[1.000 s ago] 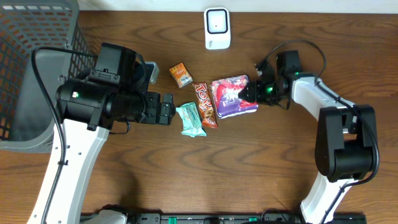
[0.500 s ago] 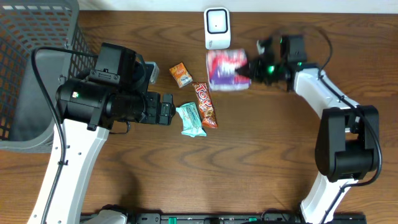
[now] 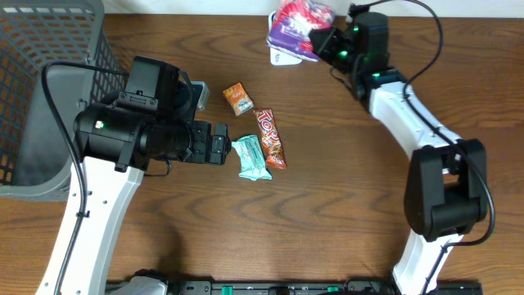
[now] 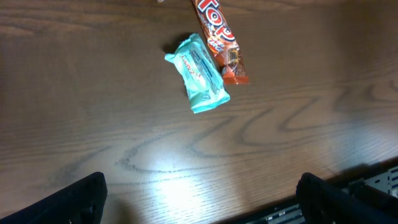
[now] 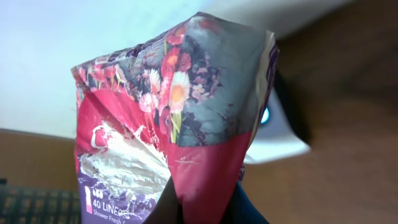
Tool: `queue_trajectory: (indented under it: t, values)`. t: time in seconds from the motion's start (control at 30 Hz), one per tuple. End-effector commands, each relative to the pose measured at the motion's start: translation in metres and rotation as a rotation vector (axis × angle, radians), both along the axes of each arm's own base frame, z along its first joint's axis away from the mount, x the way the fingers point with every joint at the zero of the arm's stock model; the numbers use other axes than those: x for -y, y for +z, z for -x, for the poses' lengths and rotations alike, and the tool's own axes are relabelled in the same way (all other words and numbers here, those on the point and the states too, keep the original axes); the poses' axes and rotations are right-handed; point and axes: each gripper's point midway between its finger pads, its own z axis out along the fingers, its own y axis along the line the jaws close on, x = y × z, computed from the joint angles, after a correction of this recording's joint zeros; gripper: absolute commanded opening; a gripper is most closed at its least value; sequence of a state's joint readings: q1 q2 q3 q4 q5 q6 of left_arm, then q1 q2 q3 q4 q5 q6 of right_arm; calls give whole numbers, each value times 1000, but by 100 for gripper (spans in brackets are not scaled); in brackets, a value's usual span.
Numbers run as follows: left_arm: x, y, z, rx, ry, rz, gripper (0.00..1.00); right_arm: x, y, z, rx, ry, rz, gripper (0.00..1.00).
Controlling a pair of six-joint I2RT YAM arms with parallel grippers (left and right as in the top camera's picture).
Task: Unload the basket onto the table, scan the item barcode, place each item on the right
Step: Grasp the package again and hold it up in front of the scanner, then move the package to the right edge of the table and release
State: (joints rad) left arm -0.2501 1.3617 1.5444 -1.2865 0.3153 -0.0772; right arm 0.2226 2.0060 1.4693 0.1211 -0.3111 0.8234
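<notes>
The item, a pink and purple floral packet [image 3: 299, 18], hangs in the air at the table's far edge with my right gripper [image 3: 332, 41] shut on its lower end. It covers most of the white barcode scanner [image 3: 282, 56]. In the right wrist view the packet [image 5: 180, 124] fills the frame above my right gripper [image 5: 202, 208], and the scanner [image 5: 280, 134] shows behind it with a small blue light. My left gripper [image 3: 221, 143] stands open above bare wood, and in its own view the left gripper [image 4: 202, 205] holds nothing.
A teal packet [image 3: 252, 157] [image 4: 198, 81] and a red-orange candy bar [image 3: 269, 138] [image 4: 221, 40] lie side by side mid-table. A small orange packet [image 3: 238, 98] lies behind them. A grey mesh basket [image 3: 41, 82] stands at the far left.
My right gripper shut on the floral packet, lifted it off the table and carried it back and left over the scanner. The left arm has not moved.
</notes>
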Motion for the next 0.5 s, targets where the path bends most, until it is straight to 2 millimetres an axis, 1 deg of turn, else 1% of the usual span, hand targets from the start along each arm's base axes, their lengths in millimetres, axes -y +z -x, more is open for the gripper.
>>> queue_trajectory:
  t: [0.0, 0.03, 0.13, 0.23, 0.27, 0.33, 0.4, 0.47]
  values:
    - [0, -3, 1, -7, -13, -10, 98, -4, -8, -16, 21, -109, -23, 1]
    - [0, -3, 1, -7, -13, -10, 98, -4, -8, -19, 27, -117, -44, 1]
    - [0, -3, 1, -7, -13, -10, 98, -3, -19, -30, 28, -152, -72, 1]
    - [0, -3, 1, -7, -13, -10, 98, 0, -29, -44, 43, -138, -31, 1]
    - [0, -3, 1, -7, -13, -10, 98, 1, -28, -47, 50, -123, -20, 1]
    - [0, -3, 1, -7, -13, -10, 98, 0, -19, -49, 85, -82, 6, 1]
    - [0, -3, 1, -7, -13, -10, 98, 0, -2, -50, 137, -35, 30, 1]
    - [0, -3, 1, -7, -13, -10, 98, 8, 13, -51, 164, -30, 55, 1]
